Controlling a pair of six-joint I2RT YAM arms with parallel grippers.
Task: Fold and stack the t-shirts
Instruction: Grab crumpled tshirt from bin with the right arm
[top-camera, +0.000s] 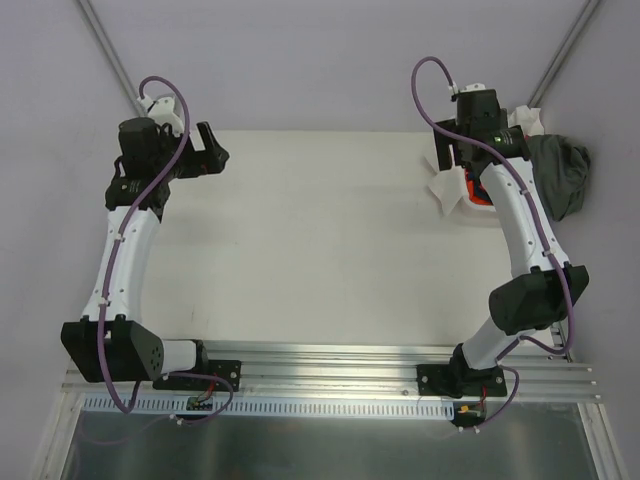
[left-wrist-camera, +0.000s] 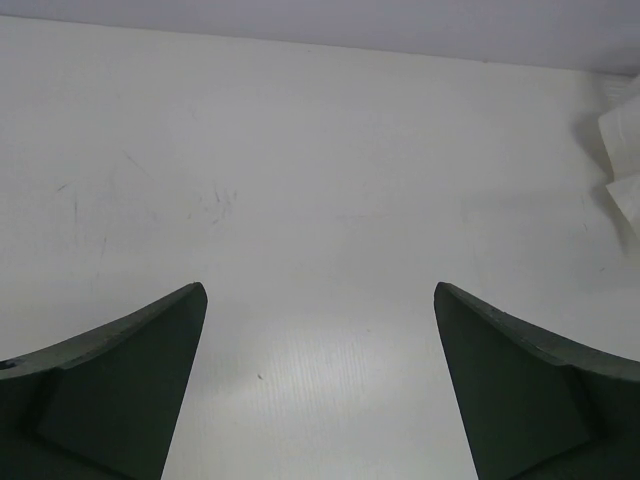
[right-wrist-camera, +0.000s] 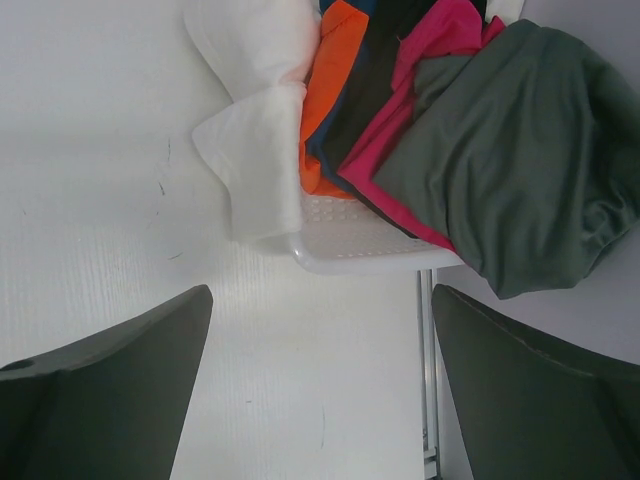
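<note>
Visible from right wrist: pink and navy among crumpled t-shirts (right-wrist-camera: 500, 150), just beyond spread jaws of right gripper (right-wrist-camera: 320, 290). Spread likewise at left gripper (left-wrist-camera: 319, 287).

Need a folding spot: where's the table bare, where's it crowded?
Bare: the table from the left gripper across to the white t-shirt. Crowded: far right corner by the right gripper, where the basket overflows with t-shirts and the charcoal one spills past the edge.
</note>
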